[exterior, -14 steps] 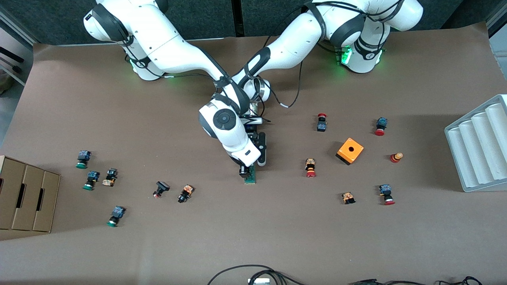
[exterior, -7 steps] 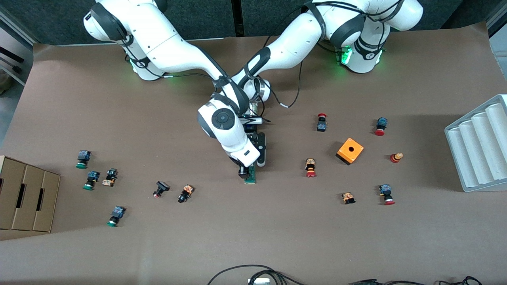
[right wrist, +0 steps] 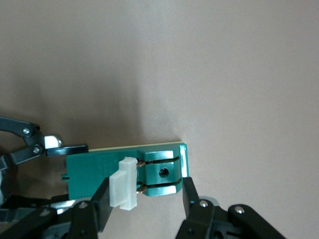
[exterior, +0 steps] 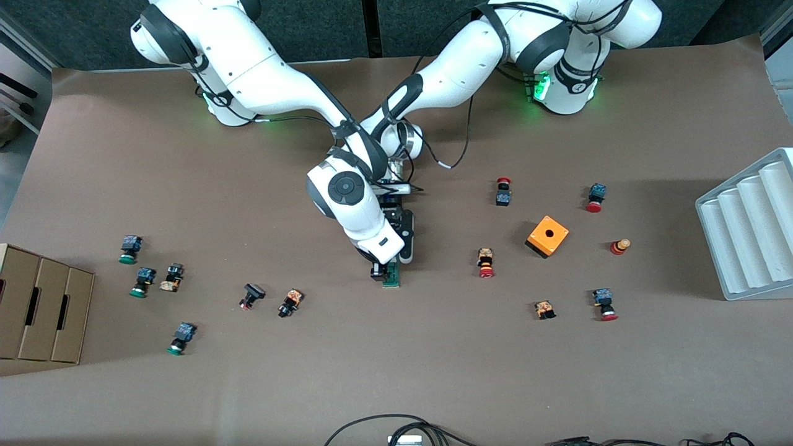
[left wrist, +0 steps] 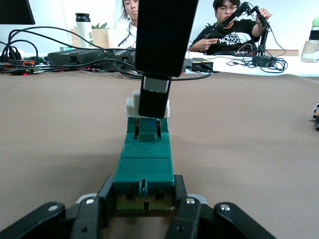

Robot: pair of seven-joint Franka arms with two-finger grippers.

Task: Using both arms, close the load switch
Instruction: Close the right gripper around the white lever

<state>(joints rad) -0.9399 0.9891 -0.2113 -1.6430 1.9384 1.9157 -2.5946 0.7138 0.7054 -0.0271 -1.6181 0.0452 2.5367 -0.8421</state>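
Load switch, a narrow dark-green block with a small white end piece, is seen held up in the air over the middle of the brown table, well away from every edge. It is clamped at one end by the left gripper, whose black fingers are pressed against both of its sides, as shown in the left wrist view. Its other end, where the white piece sits, is straddled by the right gripper; in the right wrist view one finger is seen beside the white piece and the other beside the green end, the jaws standing more than half open around the block. Whether these fingers are pressing on it cannot be told. Both arms are stretched from their bases to the same spot, the right arm's wrist being placed above the left arm's hand in the front view. An orange box with a hole is found toward the left arm's end of the table, and small push buttons are scattered on both sides.
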